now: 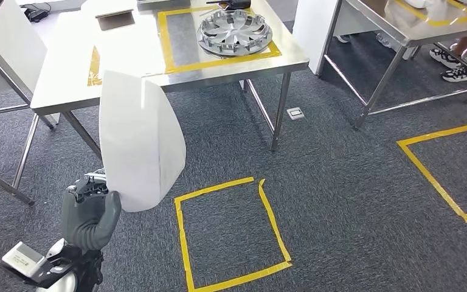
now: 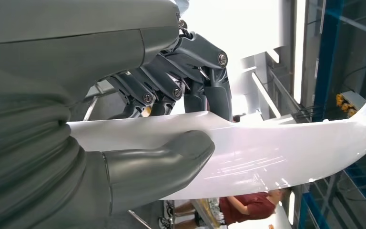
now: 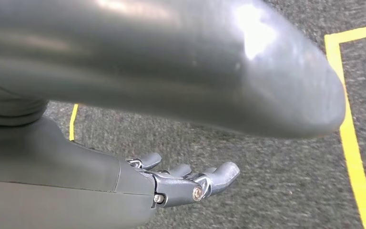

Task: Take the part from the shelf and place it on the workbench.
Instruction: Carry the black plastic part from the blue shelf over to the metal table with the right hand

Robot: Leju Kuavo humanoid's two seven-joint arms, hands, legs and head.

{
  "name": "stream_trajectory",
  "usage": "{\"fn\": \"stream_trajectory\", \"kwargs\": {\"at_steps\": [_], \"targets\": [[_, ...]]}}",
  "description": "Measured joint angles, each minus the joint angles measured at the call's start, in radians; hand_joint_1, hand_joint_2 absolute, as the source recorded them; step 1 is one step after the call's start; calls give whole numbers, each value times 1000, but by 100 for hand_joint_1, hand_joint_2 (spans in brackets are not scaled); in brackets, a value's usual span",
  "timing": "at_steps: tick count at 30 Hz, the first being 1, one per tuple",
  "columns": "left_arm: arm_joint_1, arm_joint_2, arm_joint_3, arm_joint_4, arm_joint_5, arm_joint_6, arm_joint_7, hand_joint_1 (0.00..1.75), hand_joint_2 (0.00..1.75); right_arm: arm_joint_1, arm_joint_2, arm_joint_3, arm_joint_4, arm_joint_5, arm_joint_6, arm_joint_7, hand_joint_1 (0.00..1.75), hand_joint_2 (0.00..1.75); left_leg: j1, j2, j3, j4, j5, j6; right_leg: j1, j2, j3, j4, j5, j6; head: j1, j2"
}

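Observation:
My left hand (image 1: 89,214) grips a large white curved panel (image 1: 138,141) by its lower edge and holds it upright over the floor, in front of the steel workbench (image 1: 219,76). In the left wrist view the thumb (image 2: 171,160) presses the glossy white panel (image 2: 276,152) from one side and the dark fingers (image 2: 190,86) clamp it from the other. My right hand (image 3: 186,181) hangs over the grey carpet, fingers apart and holding nothing.
A silver wheel cover (image 1: 234,31) lies inside a yellow tape frame on the workbench. A yellow tape square (image 1: 231,234) marks the carpet before me, another (image 1: 444,170) lies to the right. A second steel table (image 1: 401,36) stands at the right, with a person's shoes (image 1: 456,67) beside it.

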Motion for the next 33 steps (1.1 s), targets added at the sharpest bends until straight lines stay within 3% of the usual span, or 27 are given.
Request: {"fn": "stream_trajectory", "kwargs": {"at_steps": [1,4,5,6,9,11,13,15,17,19,20,21,22,24,25,26,28,30,31,33], "targets": [[0,3,0,0,2,4,-4,175,175,-1,0,0,0,0,1,1,0,0,1,0,-26,46,-16,-3,-2,0,8,-1,-2,-4,-2,0],[5,10,-1,2,8,9,-10,175,175,-1,0,0,0,0,3,6,0,0,1,0,-143,221,-84,-9,-1,2,20,-2,-16,-12,-4,0],[7,11,-1,2,10,10,-11,175,175,0,0,0,0,0,3,8,0,0,1,0,-167,241,-86,-9,-1,2,26,-2,-22,-12,-4,0],[9,12,-1,3,11,10,-11,175,175,1,0,0,0,0,3,9,0,0,1,0,-172,224,-65,-8,-1,2,35,-2,-28,-11,-4,0],[9,14,-1,1,13,10,-12,175,175,1,0,0,0,0,3,11,0,0,0,1,-112,39,63,3,0,3,61,-2,-46,-5,-4,0],[8,13,-1,0,14,10,-12,175,175,0,0,0,0,0,2,11,0,0,-4,2,-88,-27,68,12,1,3,66,-4,-57,6,-4,0],[9,13,-1,-4,15,9,-12,175,175,-1,-1,0,0,1,1,12,0,0,-4,0,-81,-36,57,26,4,3,70,4,-57,20,-4,0],[12,12,-1,-11,15,9,-12,175,175,-1,-2,0,0,1,2,12,0,0,1,-1,-63,-43,72,39,4,3,73,28,-62,33,-2,0],[14,10,-1,-19,15,8,-11,175,175,-4,-2,-1,0,1,2,12,0,0,3,1,-50,-44,68,47,2,2,32,104,-98,45,2,0],[18,9,-1,-23,15,8,-11,175,175,-5,-2,-1,0,2,2,12,0,0,2,1,-47,-44,61,51,0,2,-50,226,-149,52,5,0],[21,9,-1,-23,15,7,-10,175,175,-4,-2,-1,0,2,2,12,0,0,2,0,-44,-44,57,51,0,2,-83,266,-160,53,5,0],[24,9,-1,-24,15,7,-10,175,175,-3,-2,-1,0,1,2,12,0,0,2,-1,-40,-44,52,50,0,2,-99,272,-151,51,5,0],[26,9,-1,-24,15,7,-10,175,175,-1,-2,-1,0,1,2,12,0,0,2,-2,-33,-44,47,49,0,2,-96,239,-118,48,5,0],[27,9,-1,-27,15,7,-9,175,175,-1,-3,-2,0,2,2,12,0,0,1,-3,-16,-44,34,44,3,1,-53,104,-28,37,6,0],[27,8,-1,-29,15,7,-9,175,175,-1,-3,-2,0,2,2,12,0,0,1,-3,-9,-45,28,39,6,0,-35,48,-10,32,6,0],[27,8,0,-30,15,7,-9,175,175,-2,-4,-3,0,3,2,12,0,0,1,-2,-6,-46,23,34,9,0,-22,15,-3,26,6,0],[27,7,0,-33,15,7,-8,175,175,-2,-4,-5,0,4,3,12,0,0,-1,-2,0,-43,23,21,12,0,-17,-1,-10,14,5,0],[29,6,0,-39,15,7,-7,175,175,-1,-4,-5,0,5,3,12,0,0,-2,-1,1,-23,21,9,7,1,1,-10,3,-1,4,0],[29,7,0,-44,15,7,-7,175,175,-1,-4,-5,0,5,3,11,0,0,-2,-1,-11,5,14,6,4,1,10,-12,2,-7,1,0],[34,7,1,-51,15,7,-7,175,175,-2,-4,-5,0,6,3,10,0,0,0,-1,-73,112,-25,0,2,1,24,-14,-8,-15,-4,0]]}}
